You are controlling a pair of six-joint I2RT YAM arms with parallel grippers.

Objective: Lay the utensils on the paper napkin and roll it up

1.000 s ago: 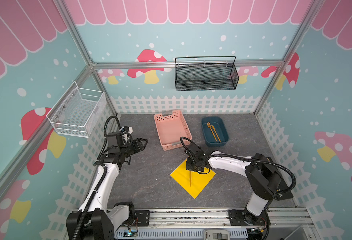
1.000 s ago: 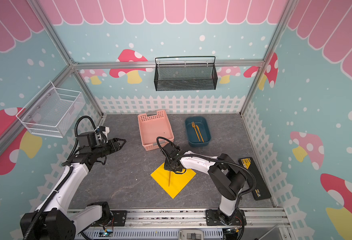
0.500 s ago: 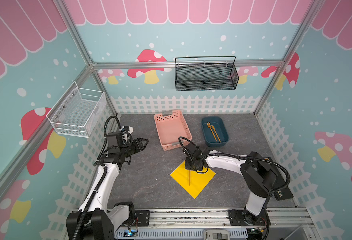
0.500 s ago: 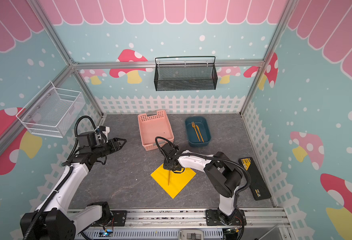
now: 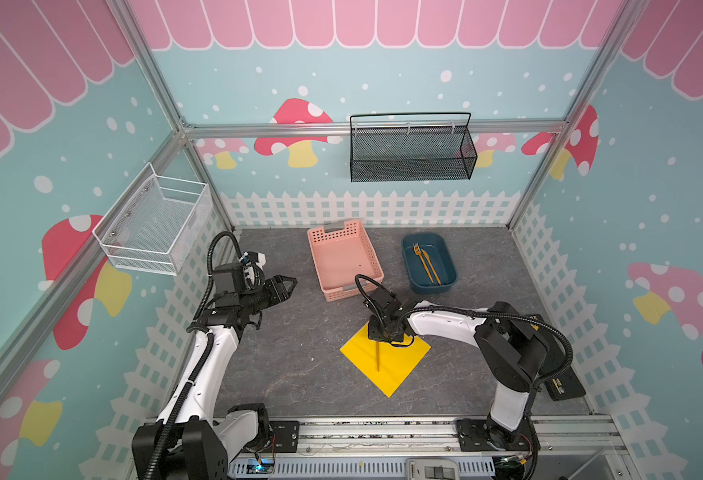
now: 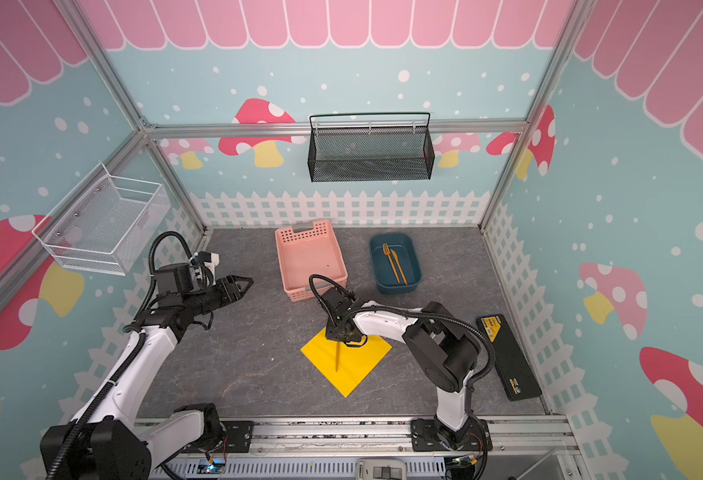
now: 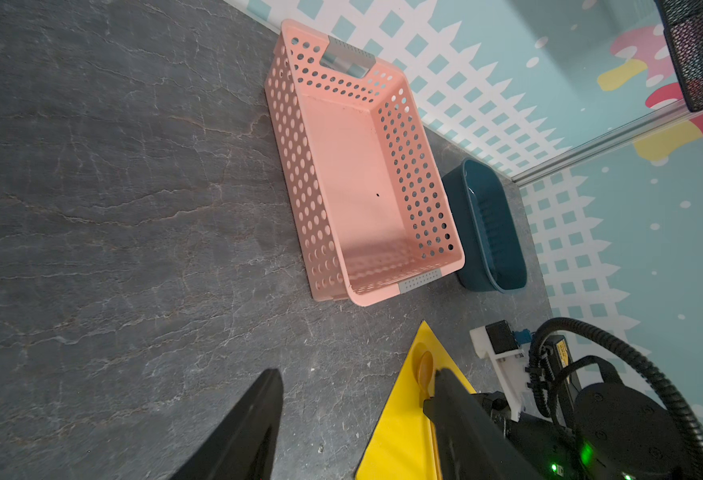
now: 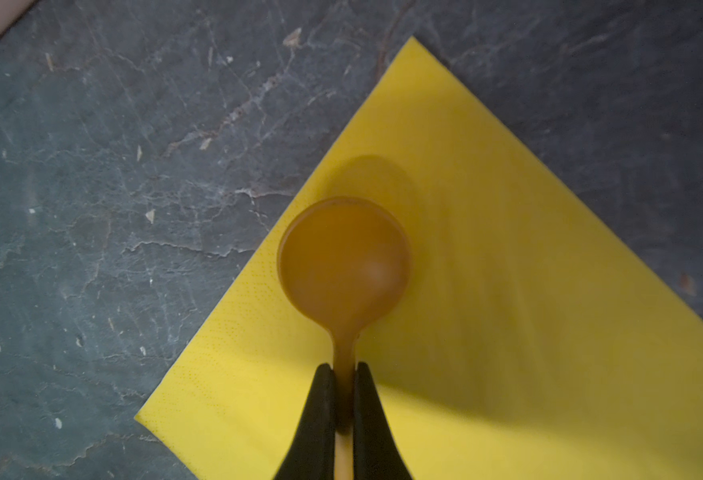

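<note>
The right claw (image 8: 345, 368) pinches the neck of the round-bowled, orange-tan spoon (image 8: 343, 266) over the flat yellow paper napkin (image 8: 487, 332), which lies diamond-wise on the desk (image 5: 291, 353). The fork (image 5: 418, 252) and knife (image 5: 431, 269) lie in the blue tub (image 5: 407, 266). The left claw (image 5: 291, 286) hangs agape and empty.

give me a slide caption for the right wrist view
Right pincer shut on the spoon, its bowl over the yellow napkin on the grey table.

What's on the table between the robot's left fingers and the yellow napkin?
Nothing. Between the left gripper and the paper napkin there is only bare grey table, as both top views show.
</note>
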